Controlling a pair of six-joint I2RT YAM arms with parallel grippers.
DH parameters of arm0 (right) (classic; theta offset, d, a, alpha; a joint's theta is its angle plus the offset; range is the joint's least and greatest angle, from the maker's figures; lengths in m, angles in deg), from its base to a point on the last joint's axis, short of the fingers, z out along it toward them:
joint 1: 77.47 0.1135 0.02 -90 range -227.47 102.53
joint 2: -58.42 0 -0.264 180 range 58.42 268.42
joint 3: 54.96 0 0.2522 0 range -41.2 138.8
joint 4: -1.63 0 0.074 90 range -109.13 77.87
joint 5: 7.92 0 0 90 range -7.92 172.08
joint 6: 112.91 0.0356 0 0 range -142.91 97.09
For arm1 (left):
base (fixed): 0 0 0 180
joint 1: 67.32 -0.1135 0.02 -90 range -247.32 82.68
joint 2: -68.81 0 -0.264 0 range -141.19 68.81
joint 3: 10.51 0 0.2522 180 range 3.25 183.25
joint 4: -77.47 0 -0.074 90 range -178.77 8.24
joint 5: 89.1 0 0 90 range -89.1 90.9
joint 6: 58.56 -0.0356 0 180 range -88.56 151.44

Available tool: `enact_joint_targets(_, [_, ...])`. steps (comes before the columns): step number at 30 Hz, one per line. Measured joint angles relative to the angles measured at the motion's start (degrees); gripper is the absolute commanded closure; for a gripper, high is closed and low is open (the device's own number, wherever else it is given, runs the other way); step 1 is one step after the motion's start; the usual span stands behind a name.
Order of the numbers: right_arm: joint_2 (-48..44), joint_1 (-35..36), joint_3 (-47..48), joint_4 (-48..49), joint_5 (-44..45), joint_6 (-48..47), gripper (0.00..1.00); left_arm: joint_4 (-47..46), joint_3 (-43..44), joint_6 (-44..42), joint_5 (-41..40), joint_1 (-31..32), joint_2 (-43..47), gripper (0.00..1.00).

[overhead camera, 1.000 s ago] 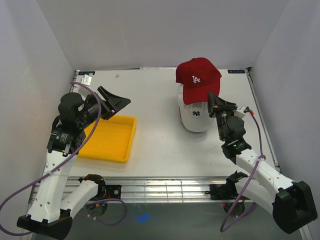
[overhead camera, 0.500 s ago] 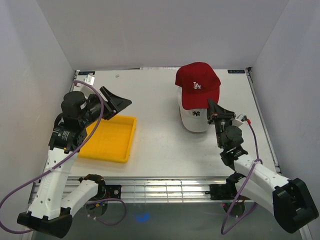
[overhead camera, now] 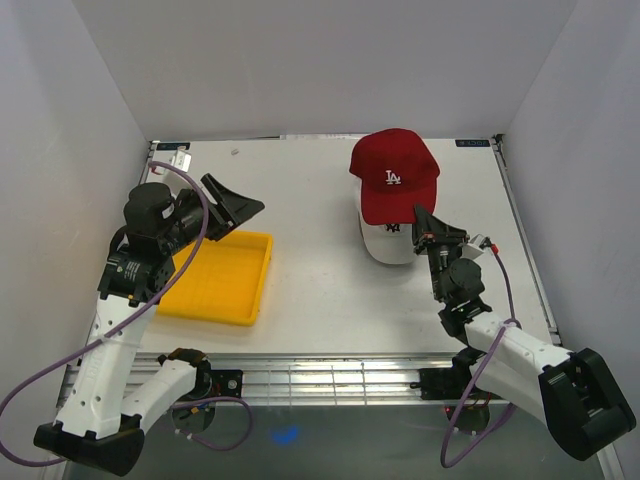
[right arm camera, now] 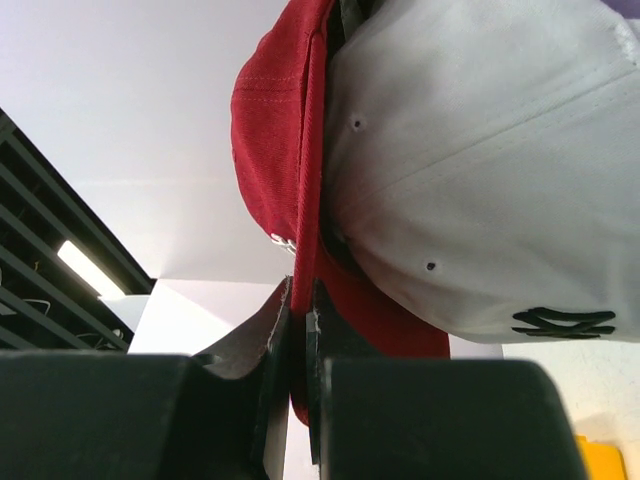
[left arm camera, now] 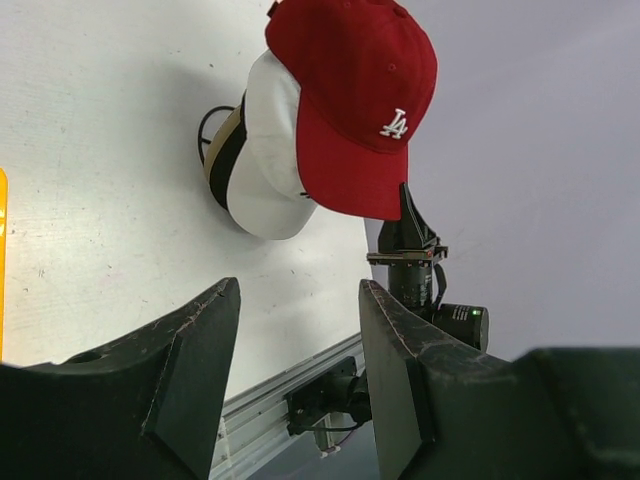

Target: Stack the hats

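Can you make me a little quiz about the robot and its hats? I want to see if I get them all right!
1. True or false: the red LA cap sits on top of the white NY cap.
2. Which gripper is pinching the red LA cap's brim? A. the left one B. the right one C. neither
3. Fill in the blank: the tray on the left side of the table is ____ in colour.

Key
1. True.
2. B: the right gripper is shut on the brim.
3. Yellow.
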Motion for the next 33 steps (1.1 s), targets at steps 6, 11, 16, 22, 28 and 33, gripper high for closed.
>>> enact_joint_targets(6, [0.0,0.3,-1.4,-0.9,-0.5,-0.2,0.92,0.5,-0.1,-0.4,0.0,0.0,-0.4,0.39])
enact_joint_targets(11, [0.0,0.6,-3.5,0.5,-0.7,0.8,0.92,0.7,-0.8,-0.8,0.0,0.0,-0.7,0.39])
enact_joint_targets(16, [0.1,0.7,-7.3,3.0,-0.7,2.8,0.92,0.8,-1.2,-1.1,0.0,0.0,-0.7,0.39])
enact_joint_targets(22, [-1.2,0.9,-8.1,2.0,-0.7,3.9,0.92,1.0,-1.9,-1.6,-0.3,0.0,-1.0,0.39])
enact_joint_targets(28, [-2.0,0.8,-8.3,0.1,-0.8,4.9,0.92,1.0,-2.0,-2.1,-0.5,0.0,-1.2,0.39])
enact_joint_targets(33, [-3.3,0.7,-8.5,-3.3,-1.3,5.6,0.92,1.2,-2.8,-2.4,-0.7,0.0,-1.3,0.39])
